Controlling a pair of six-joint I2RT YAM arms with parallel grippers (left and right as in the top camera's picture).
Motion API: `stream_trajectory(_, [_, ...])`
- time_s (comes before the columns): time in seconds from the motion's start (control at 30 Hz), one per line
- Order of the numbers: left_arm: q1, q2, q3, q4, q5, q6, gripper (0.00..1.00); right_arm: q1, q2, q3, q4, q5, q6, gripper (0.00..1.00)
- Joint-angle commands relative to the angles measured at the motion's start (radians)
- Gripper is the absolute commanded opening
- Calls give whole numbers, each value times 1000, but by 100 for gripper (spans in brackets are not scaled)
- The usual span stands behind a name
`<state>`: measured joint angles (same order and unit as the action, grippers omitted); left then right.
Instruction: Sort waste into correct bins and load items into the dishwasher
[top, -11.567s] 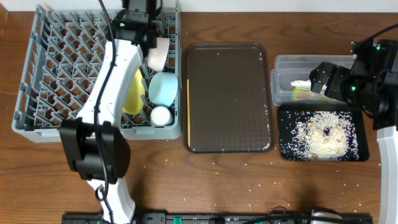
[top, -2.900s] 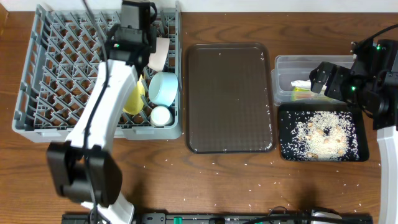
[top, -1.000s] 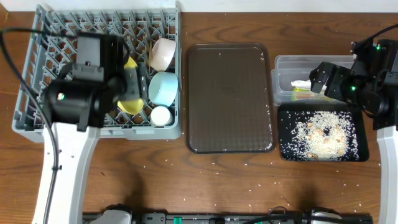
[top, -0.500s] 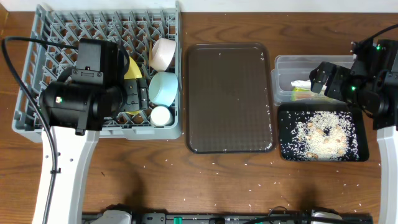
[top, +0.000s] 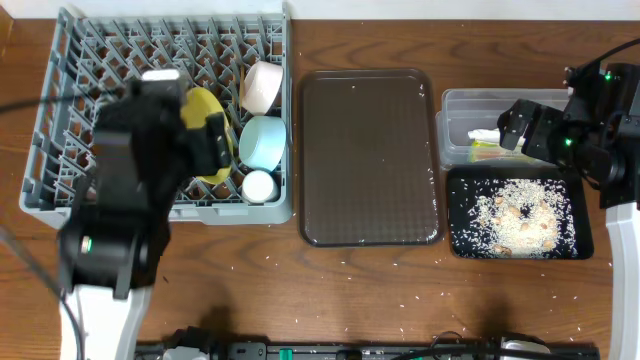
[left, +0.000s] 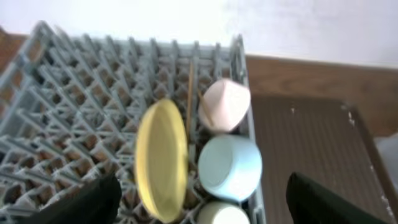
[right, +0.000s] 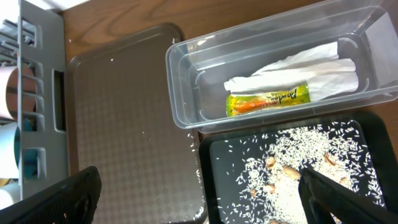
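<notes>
A: What colours are seen in the rack (left: 68, 118)?
B: Grey, grid-patterned. A yellow plate (left: 161, 158) and light blue bowl (left: 229, 167) are seen inside. The wrapper (right: 267, 99) is printed green and yellow, fwiw.

Only the green-and-yellow wrapper packet (right: 268, 100) in the clear tub (right: 185, 93) carries lettering, partly readable.

My left arm (top: 125, 200) is a blur in the overhead view, hiding part of the rack (top: 60, 100) and the plate's (top: 205, 115) middle. On the left wrist, the cup (left: 222, 213) is cut off below, and the chopsticks (left: 190, 93) show as two sticks, I think.
</notes>
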<state>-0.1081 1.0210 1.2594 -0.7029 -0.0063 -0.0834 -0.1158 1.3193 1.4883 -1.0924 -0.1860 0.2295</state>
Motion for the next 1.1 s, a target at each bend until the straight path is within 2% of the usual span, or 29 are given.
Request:
stream_trajectory(0.0, [48,-135,-174,105,-12,24,85,-8,1,2,-1,2,-9,99])
stream_trajectory(0.23, [118,-460,-548,292,-12,31,85,-8,1,2,-1,2,-9,99])
stream_trajectory(0.57, [156,-815,-916,492,-12,49,85,-8,1,2,-1,2,-9,99])
stream_trajectory(0.77, [156,-929,-1063,588,-12,50,85,-8,1,2,-1,2,-10,99])
stream_trajectory(1.07, [156,-999,-1177,615,-12,60,85,-8,1,2,-1,2,-9,99])
